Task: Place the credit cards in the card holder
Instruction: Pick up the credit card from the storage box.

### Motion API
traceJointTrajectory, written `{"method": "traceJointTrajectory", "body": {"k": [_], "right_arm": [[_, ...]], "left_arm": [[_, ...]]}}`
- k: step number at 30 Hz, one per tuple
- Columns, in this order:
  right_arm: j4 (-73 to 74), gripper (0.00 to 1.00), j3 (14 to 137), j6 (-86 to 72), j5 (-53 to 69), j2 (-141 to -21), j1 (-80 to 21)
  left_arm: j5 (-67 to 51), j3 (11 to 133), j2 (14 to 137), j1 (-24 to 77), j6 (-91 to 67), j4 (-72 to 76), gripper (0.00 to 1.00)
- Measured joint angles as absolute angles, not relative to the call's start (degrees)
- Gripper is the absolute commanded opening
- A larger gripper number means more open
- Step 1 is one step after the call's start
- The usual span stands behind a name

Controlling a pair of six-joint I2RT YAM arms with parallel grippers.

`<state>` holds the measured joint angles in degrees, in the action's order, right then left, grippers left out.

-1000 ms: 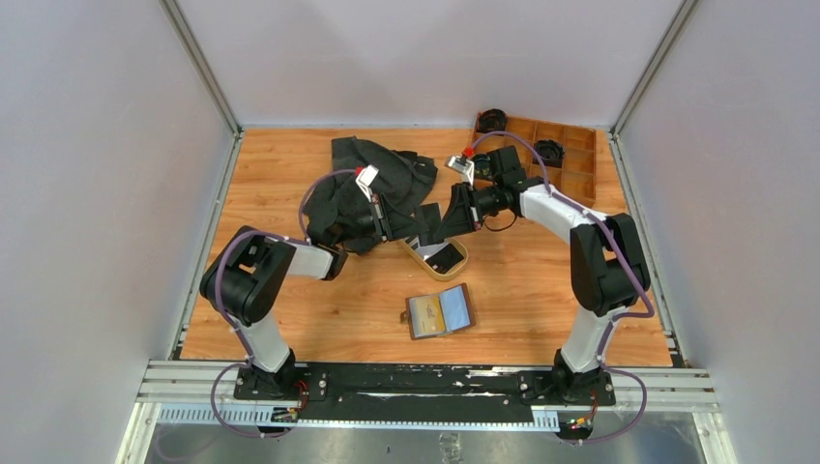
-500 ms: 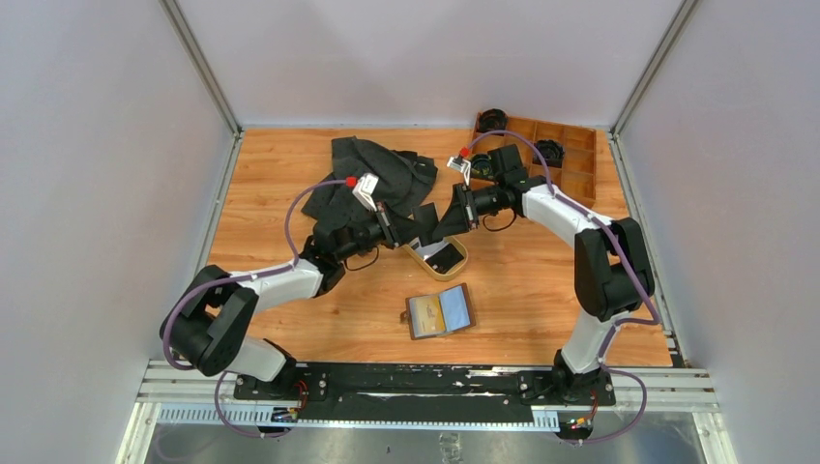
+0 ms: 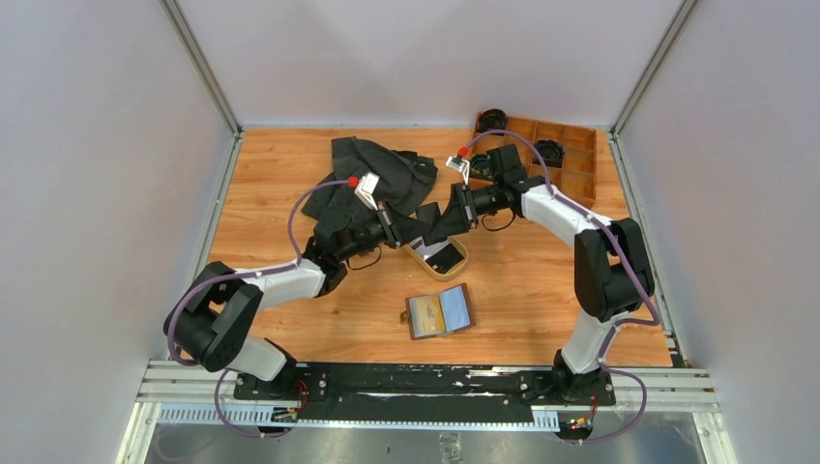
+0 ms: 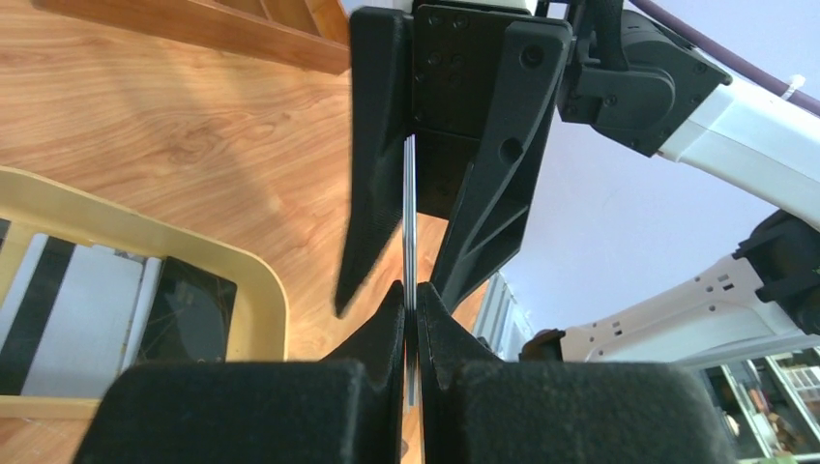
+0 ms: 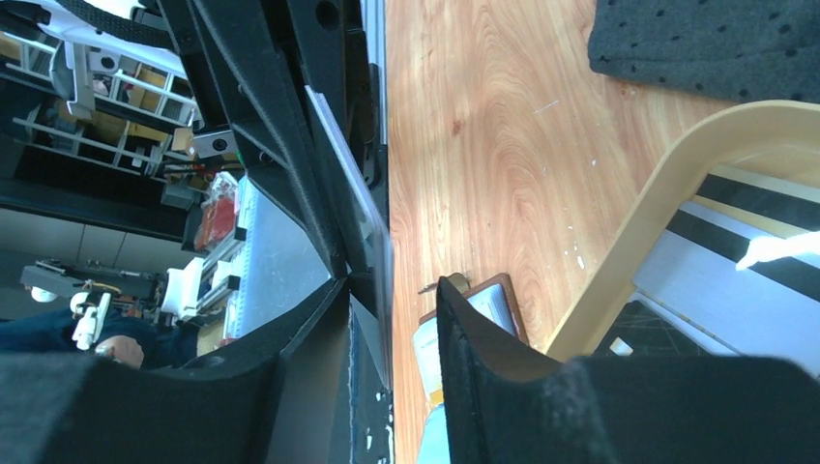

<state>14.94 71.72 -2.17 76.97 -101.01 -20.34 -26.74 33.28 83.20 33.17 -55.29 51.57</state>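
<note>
A light, stiff, slick credit card (image 4: 410, 213) is held on edge above the tray (image 4: 253, 274), toward the table's far edge. It is pinched by the left gripper (image 4: 411, 314). The right gripper (image 5: 394, 287) is parted narrowly around it. A flat-faced grip is judged best.

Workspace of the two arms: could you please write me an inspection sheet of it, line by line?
Surface: wooden table; damage, nothing seen.
Job's things: one card held in the air between both pincers; more cards in the oval tray; wallet open and flat, nearer the arm bases.
Clutter: dark cloth; wooden box at the far right corner.
Grippers: left pincer shut on the card; right pincer open around it.
Cables: purple cable arches over the left arm; snag, nothing seen.
Surroundings: plain walls, metal rail in front.
</note>
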Motion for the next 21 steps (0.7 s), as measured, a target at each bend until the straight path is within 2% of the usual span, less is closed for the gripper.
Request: {"method": "traceJointTrajectory", "body": {"k": [3, 5, 9, 11, 13, 15, 18, 21], "right_arm": [[14.4, 0.16, 71.7, -2.8, 78.5, -101.0, -20.6], [14.3, 0.11, 71.7, -3.1, 79.6, -101.0, -20.6], [14.2, 0.08, 71.7, -3.4, 82.8, -101.1, -20.6], [14.0, 0.08, 71.7, -3.3, 84.2, -101.1, -20.7], [14.1, 0.07, 71.7, -3.1, 85.6, -101.2, -20.9], [14.0, 0.07, 71.7, -2.9, 86.4, -101.2, -21.0], [14.0, 0.07, 71.7, -2.7, 87.2, -101.3, -21.5], [14.0, 0.09, 71.7, -2.5, 87.6, -101.6, -21.8]], "left_arm": [[-26.6, 33.3, 83.2, 33.1, -55.2, 51.3, 0.00], [-26.7, 33.2, 83.2, 33.0, -55.3, 51.3, 0.01], [-29.0, 33.0, 83.6, 31.8, -56.2, 53.3, 0.32], [-31.8, 33.0, 84.7, 30.5, -57.6, 55.7, 0.43], [-35.1, 33.0, 86.3, 29.0, -59.6, 58.9, 0.46], [-38.0, 33.0, 87.4, 28.1, -60.9, 61.4, 0.42], [-41.4, 33.0, 88.1, 27.9, -62.1, 63.5, 0.30], [-43.5, 33.0, 88.2, 27.9, -62.5, 64.8, 0.01]]}}
